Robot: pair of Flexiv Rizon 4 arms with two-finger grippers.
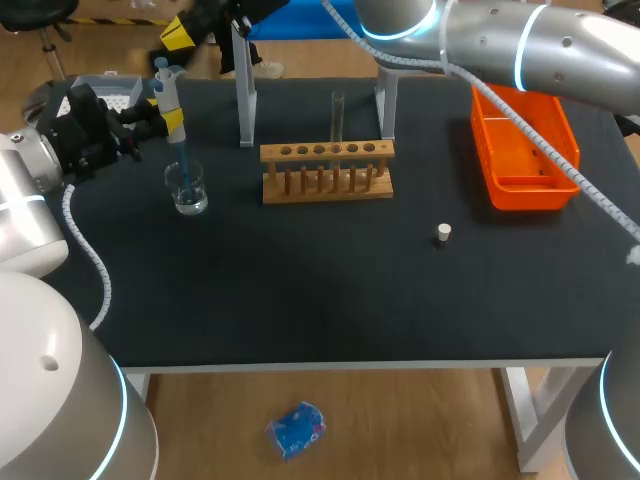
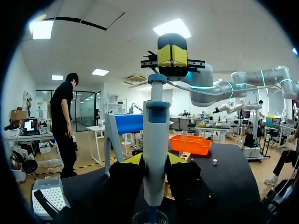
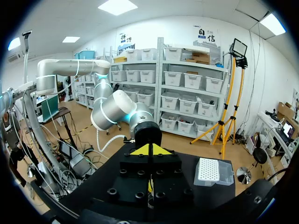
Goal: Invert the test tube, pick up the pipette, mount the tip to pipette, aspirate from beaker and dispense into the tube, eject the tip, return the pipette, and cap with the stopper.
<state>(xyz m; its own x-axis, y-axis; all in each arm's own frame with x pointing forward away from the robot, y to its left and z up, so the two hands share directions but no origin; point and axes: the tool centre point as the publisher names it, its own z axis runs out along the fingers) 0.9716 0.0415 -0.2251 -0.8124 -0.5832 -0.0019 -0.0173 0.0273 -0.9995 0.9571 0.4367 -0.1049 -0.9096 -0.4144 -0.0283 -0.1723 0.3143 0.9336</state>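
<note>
Item: pipette, upright in my left pincer, tip down in the beaker.

My left pincer [image 1: 171, 120] is clamped on the pipette [image 1: 168, 92] from both sides, its yellow tips flanking the body in the left wrist view. The blue tip [image 1: 184, 165] reaches down into the beaker [image 1: 188, 190] on the table [image 1: 300, 290]. My right pincer [image 2: 172, 55] hangs above the pipette's plunger, yellow tips pressed together, holding nothing. The test tube [image 1: 338, 118] stands upright in the wooden rack [image 1: 327, 172]. The stopper [image 1: 444, 234] stands alone on the table, apart from the rack. The orange bin [image 1: 525, 150] is at the right, and the tip box [image 1: 105, 92] is behind my left arm.
</note>
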